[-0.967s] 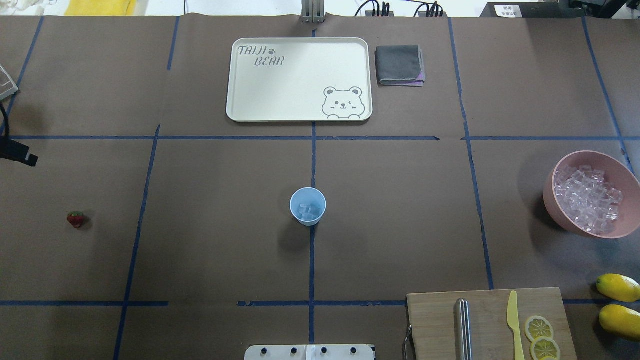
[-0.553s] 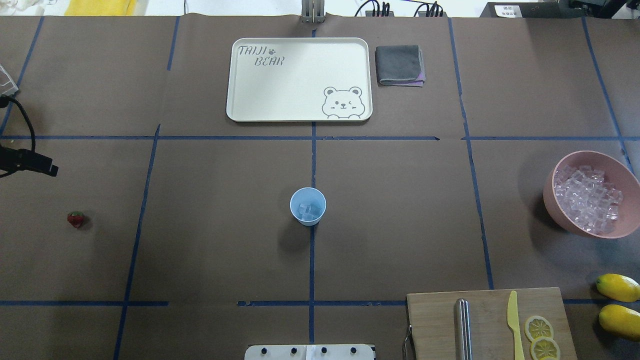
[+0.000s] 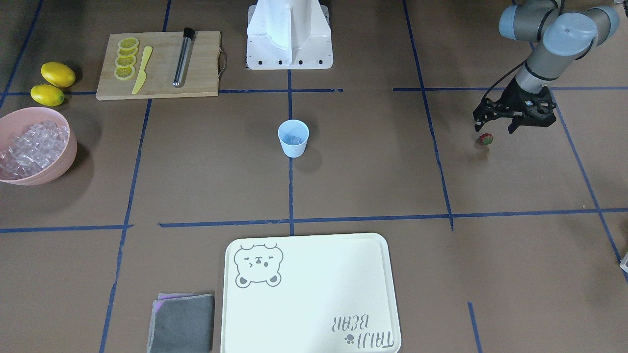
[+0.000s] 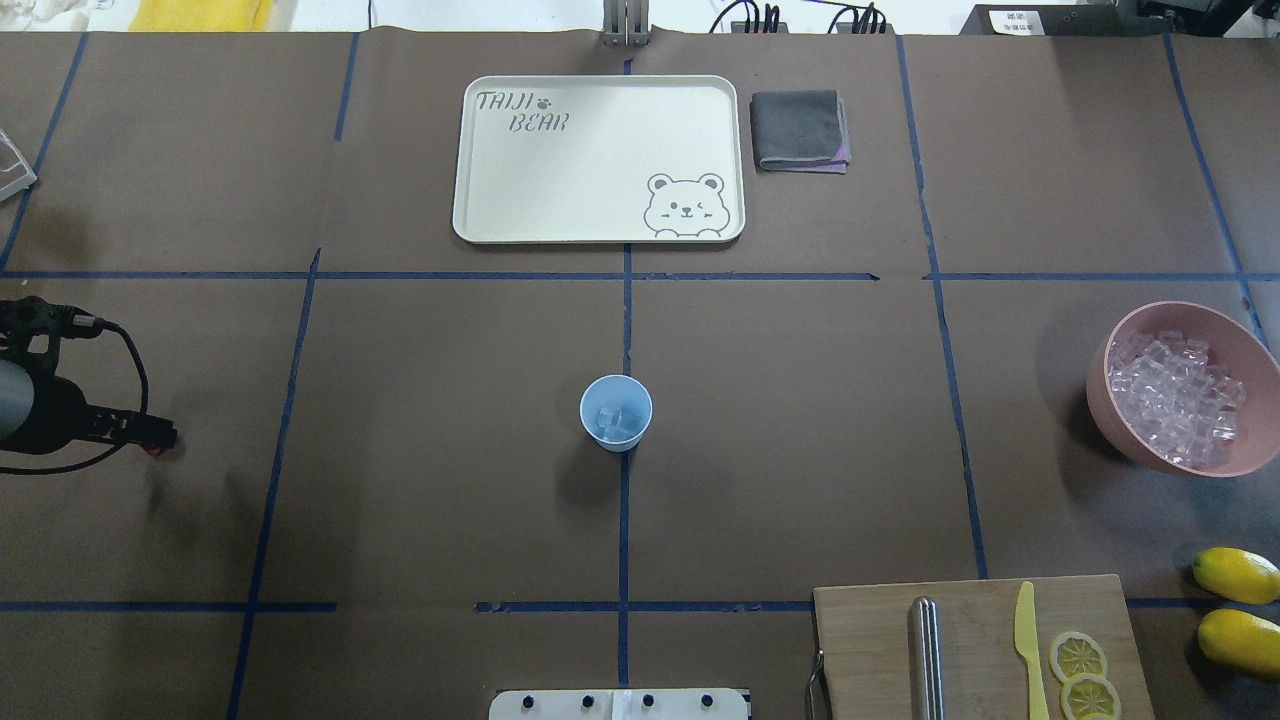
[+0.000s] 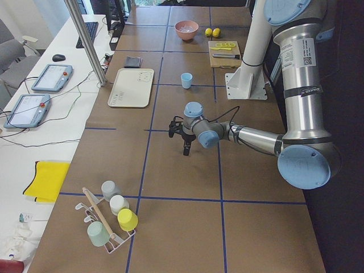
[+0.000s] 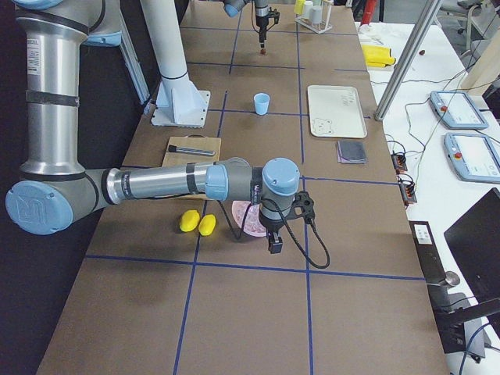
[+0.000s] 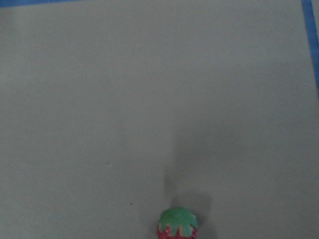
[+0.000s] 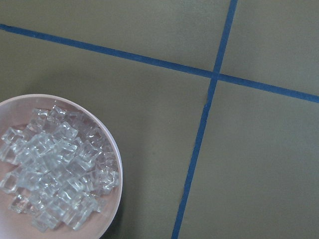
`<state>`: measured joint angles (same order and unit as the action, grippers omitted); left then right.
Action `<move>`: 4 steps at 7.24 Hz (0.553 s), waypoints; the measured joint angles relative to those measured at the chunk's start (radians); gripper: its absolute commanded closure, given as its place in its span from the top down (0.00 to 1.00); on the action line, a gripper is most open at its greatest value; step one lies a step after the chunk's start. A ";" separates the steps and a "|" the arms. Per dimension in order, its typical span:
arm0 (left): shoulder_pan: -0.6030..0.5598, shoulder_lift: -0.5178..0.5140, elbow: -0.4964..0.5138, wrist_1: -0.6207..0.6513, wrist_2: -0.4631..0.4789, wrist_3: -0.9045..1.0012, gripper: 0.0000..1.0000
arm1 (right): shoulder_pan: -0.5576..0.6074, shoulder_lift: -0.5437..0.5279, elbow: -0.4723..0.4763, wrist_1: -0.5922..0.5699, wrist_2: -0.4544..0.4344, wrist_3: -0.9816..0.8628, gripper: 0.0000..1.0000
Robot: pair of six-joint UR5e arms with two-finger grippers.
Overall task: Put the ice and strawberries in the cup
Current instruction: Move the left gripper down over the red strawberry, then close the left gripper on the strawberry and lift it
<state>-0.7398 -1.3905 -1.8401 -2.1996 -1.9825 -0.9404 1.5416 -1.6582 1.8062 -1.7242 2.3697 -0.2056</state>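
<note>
The left arm reaches low over the desk (image 3: 373,162), its wrist bent downward. The left pincer (image 3: 493,129) points at the surface with its jaws spread wide, just above the strawberry (image 3: 485,139), which lies ungripped on the desk. The cup (image 3: 293,138) stands at the desk's middle, well apart, with some ice (image 4: 616,420) inside. The right arm stretches out high by the pink bowl (image 3: 61,164). Whether the right pincer (image 6: 273,246) is wide or narrow cannot be told.
</note>
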 measured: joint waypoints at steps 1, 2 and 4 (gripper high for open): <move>0.013 0.000 0.005 -0.001 0.009 -0.008 1.00 | 0.000 0.000 0.000 0.000 0.000 0.000 0.99; 0.019 -0.001 0.011 -0.002 0.012 -0.011 1.00 | 0.000 0.000 0.000 0.000 0.000 0.000 0.99; 0.023 -0.007 0.032 -0.003 0.011 -0.012 1.00 | 0.000 0.000 0.000 0.000 0.000 0.000 0.99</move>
<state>-0.7172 -1.3973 -1.8077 -2.2026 -1.9711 -0.9525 1.5414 -1.6578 1.8057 -1.7242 2.3700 -0.2055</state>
